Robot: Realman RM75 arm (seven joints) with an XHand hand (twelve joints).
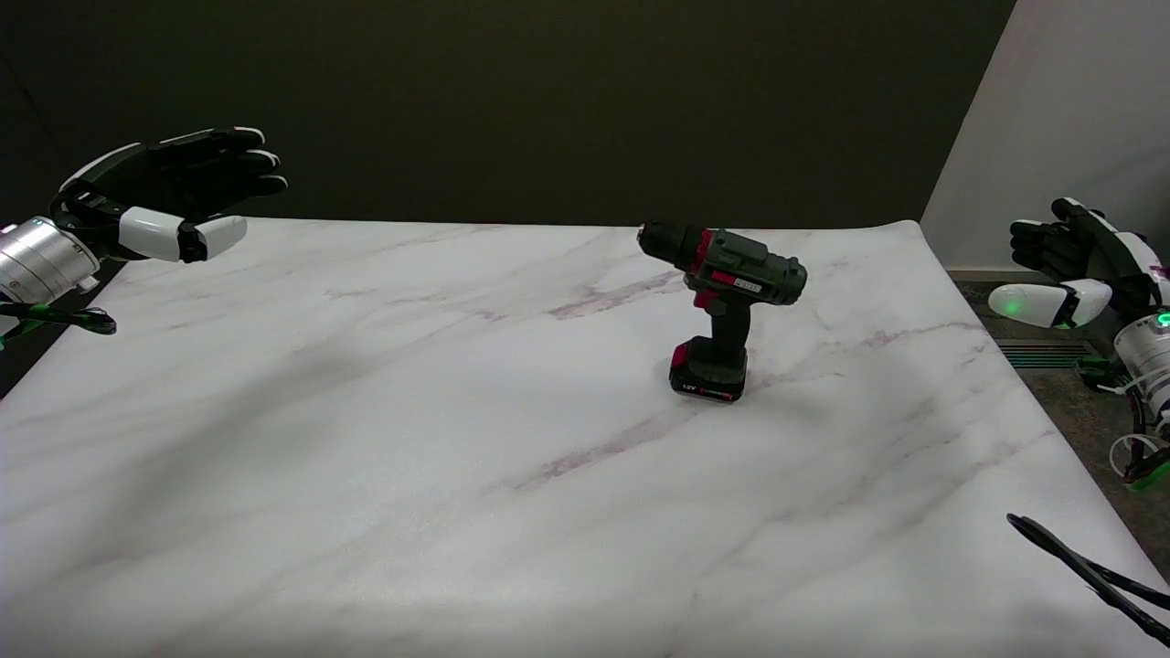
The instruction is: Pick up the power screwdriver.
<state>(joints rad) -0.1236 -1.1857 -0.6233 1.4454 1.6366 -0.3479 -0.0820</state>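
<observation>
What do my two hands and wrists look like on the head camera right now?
The right hand is black with glossy white shells on its fingers, one lit green. Below it sit a silver wrist cuff with a green light and thin white and green cables. The left hand looks the same, on a silver cuff.

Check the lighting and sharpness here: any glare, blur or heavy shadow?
Head view: the drill is sharp; the marble table has soft shadow bands and no harsh glare; the background is dark; a green glow tints the right hand.
</observation>
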